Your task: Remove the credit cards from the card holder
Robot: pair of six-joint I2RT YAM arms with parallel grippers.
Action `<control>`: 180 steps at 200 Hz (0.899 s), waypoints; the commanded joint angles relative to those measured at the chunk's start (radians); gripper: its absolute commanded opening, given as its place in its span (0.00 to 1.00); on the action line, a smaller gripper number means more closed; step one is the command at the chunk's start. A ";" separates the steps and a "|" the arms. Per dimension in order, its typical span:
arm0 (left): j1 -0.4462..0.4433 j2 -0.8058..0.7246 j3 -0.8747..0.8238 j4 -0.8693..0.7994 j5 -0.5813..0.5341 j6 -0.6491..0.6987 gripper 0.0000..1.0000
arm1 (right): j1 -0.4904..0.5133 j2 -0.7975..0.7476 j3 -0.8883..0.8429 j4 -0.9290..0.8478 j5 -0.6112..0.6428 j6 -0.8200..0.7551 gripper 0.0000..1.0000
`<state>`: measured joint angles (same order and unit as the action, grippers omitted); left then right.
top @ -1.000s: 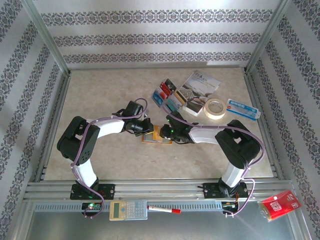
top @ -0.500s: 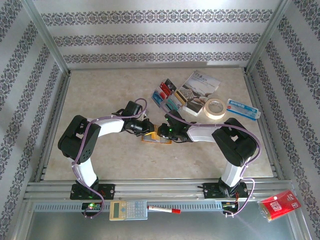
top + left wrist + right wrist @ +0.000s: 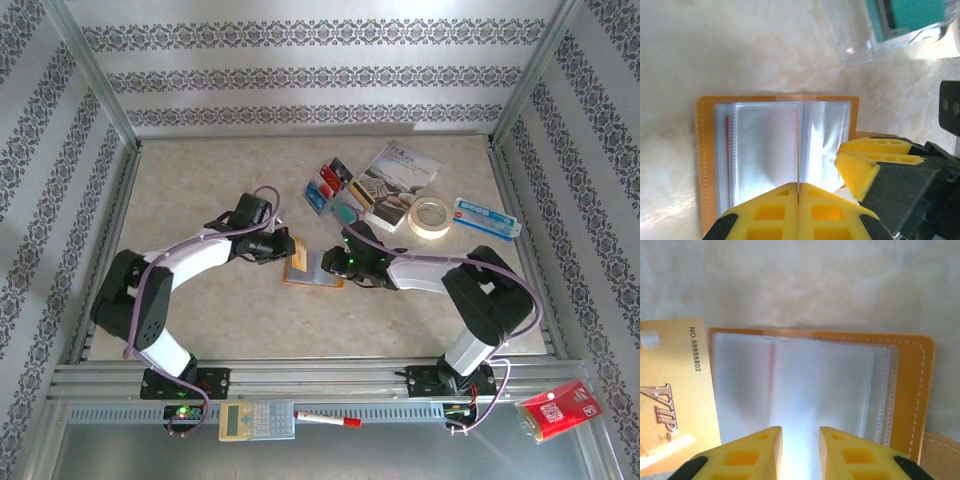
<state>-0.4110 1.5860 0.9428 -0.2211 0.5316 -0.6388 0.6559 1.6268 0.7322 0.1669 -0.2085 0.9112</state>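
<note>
Holder lies open and flat on the worktop at the centre of the top view, between my two grippers. Its clear sleeves face up inside the orange border. My left gripper, at the bottom of the left wrist view, has its fingers pressed together. The thin edge of a gold card runs straight down to the seam between them, and it is pinched there. My right gripper, at the bottom of the right wrist view, has its fingers a little apart over the middle sleeves. I cannot tell whether they touch the plastic. The gold card, marked VIP, is at the left of that view, out of the sleeves and held up above the holder's left part by my left gripper. A faint red edge shows through the sleeves, and I cannot tell what it belongs to. The other cards, blue, red, black and teal, lie in a loose group above the holder in the top view, apart from it. A brochure lies just right of them, then a tape roll, then a box further right. A red packet sits at the lower right. A calculator and a marker lie at the bottom centre, off the worktop.
</note>
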 commanded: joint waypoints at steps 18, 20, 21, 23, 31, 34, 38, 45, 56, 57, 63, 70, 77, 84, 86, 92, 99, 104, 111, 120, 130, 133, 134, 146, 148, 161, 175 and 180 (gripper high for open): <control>0.008 -0.098 0.035 -0.037 -0.045 0.028 0.06 | -0.032 -0.165 -0.048 0.131 -0.028 -0.014 0.40; 0.009 -0.100 0.034 -0.027 -0.040 0.022 0.06 | -0.035 -0.173 -0.052 0.135 -0.031 -0.014 0.41; 0.009 -0.101 0.034 -0.023 -0.038 0.020 0.06 | -0.036 -0.176 -0.053 0.139 -0.032 -0.014 0.41; 0.009 -0.102 0.036 -0.012 -0.034 0.013 0.06 | -0.038 -0.182 -0.056 0.146 -0.035 -0.012 0.42; 0.009 -0.102 0.040 0.032 -0.009 -0.019 0.06 | -0.051 -0.208 -0.073 0.175 -0.047 0.001 0.47; 0.008 -0.102 0.042 0.051 0.001 -0.028 0.06 | -0.055 -0.216 -0.081 0.190 -0.053 0.007 0.48; 0.009 -0.101 0.043 0.078 0.014 -0.046 0.06 | -0.062 -0.227 -0.089 0.212 -0.062 0.015 0.50; 0.008 -0.097 0.046 0.134 0.044 -0.085 0.06 | -0.074 -0.242 -0.105 0.252 -0.082 0.035 0.53; 0.008 -0.091 0.045 0.230 0.082 -0.148 0.06 | -0.094 -0.255 -0.128 0.326 -0.122 0.071 0.57; 0.009 -0.090 0.044 0.239 0.085 -0.157 0.06 | -0.096 -0.255 -0.129 0.330 -0.126 0.075 0.57; 0.007 -0.087 0.041 0.298 0.106 -0.192 0.06 | -0.108 -0.256 -0.138 0.374 -0.147 0.102 0.58; 0.007 -0.083 0.036 0.366 0.126 -0.244 0.06 | -0.120 -0.254 -0.144 0.423 -0.173 0.137 0.60; 0.008 -0.078 0.032 0.424 0.141 -0.283 0.06 | -0.134 -0.246 -0.148 0.471 -0.201 0.172 0.60; 0.008 -0.074 0.029 0.480 0.153 -0.325 0.06 | -0.146 -0.239 -0.149 0.517 -0.227 0.207 0.60; 0.008 -0.074 0.028 0.494 0.156 -0.335 0.06 | -0.149 -0.236 -0.149 0.531 -0.236 0.215 0.60; 0.009 -0.070 0.024 0.530 0.164 -0.365 0.06 | -0.157 -0.227 -0.147 0.568 -0.258 0.242 0.61; 0.008 -0.068 0.022 0.566 0.169 -0.391 0.06 | -0.166 -0.217 -0.142 0.606 -0.278 0.271 0.60; 0.007 -0.067 0.021 0.586 0.173 -0.408 0.06 | -0.171 -0.210 -0.137 0.636 -0.289 0.291 0.60; 0.008 -0.064 0.019 0.609 0.178 -0.428 0.06 | -0.178 -0.198 -0.129 0.673 -0.304 0.316 0.60; 0.006 -0.060 0.019 0.632 0.183 -0.448 0.06 | -0.184 -0.182 -0.119 0.722 -0.323 0.349 0.58; 0.009 -0.055 0.022 0.647 0.186 -0.467 0.06 | -0.189 -0.162 -0.104 0.770 -0.341 0.384 0.55; 0.009 -0.055 0.021 0.653 0.185 -0.473 0.06 | -0.190 -0.156 -0.099 0.782 -0.345 0.393 0.54; 0.009 -0.055 0.022 0.656 0.186 -0.474 0.06 | -0.190 -0.154 -0.098 0.785 -0.346 0.396 0.54; 0.008 -0.048 0.023 0.675 0.189 -0.491 0.06 | -0.196 -0.130 -0.078 0.824 -0.366 0.424 0.50; 0.008 -0.048 0.022 0.678 0.189 -0.494 0.06 | -0.196 -0.125 -0.075 0.831 -0.369 0.427 0.49; 0.009 -0.041 0.031 0.692 0.195 -0.504 0.06 | -0.203 -0.108 -0.067 0.881 -0.372 0.451 0.44; 0.008 -0.037 0.038 0.688 0.190 -0.504 0.06 | -0.212 -0.094 -0.059 0.912 -0.377 0.460 0.38; 0.009 -0.034 0.040 0.685 0.187 -0.505 0.06 | -0.215 -0.091 -0.057 0.921 -0.379 0.462 0.36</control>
<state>-0.4103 1.5387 0.9600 0.3862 0.7006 -1.0981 0.4603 1.5166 0.6411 0.9310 -0.5434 1.3125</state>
